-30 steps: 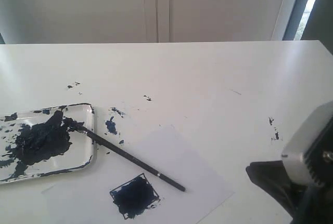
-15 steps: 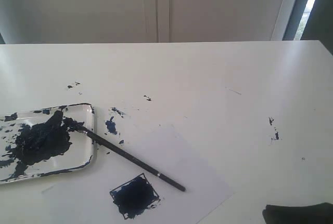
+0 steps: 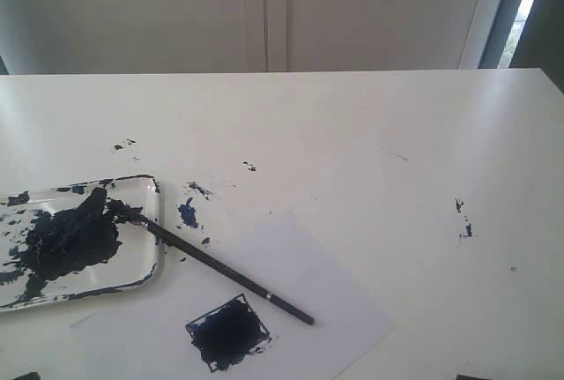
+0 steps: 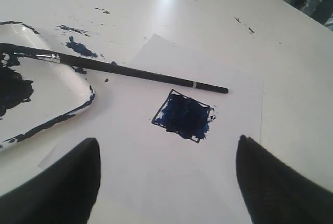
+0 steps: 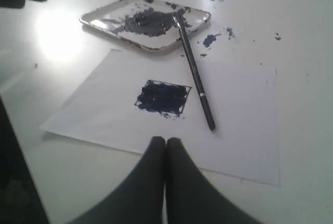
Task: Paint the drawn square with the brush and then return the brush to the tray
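On my left wrist feed the left gripper (image 4: pixel 166 140) has its two black fingers (image 4: pixel 62 187) spread wide with nothing between them. The small tilted black-outlined square (image 4: pixel 184 116), filled with dark blue paint, lies on the flat white paper sheet (image 4: pixel 156 182) just ahead of the gap between those fingers, apart from both. Beyond the square, the long thin black-handled paintbrush (image 4: pixel 130 71) lies flat and untouched. Its silver-banded dark tip rests over the rim of the shallow glossy white tray (image 4: pixel 57 91), which is smeared with dark paint, and its handle end is on the paper near the square's far corner. On my right wrist feed the right gripper (image 5: pixel 165 143) has its fingers pressed together and holds nothing. The square and the brush's handle end lie ahead of it, clear of the fingertips. Dark paint splatters (image 3: pixel 188 213) dot the white table (image 3: pixel 370 133) beside the tray.
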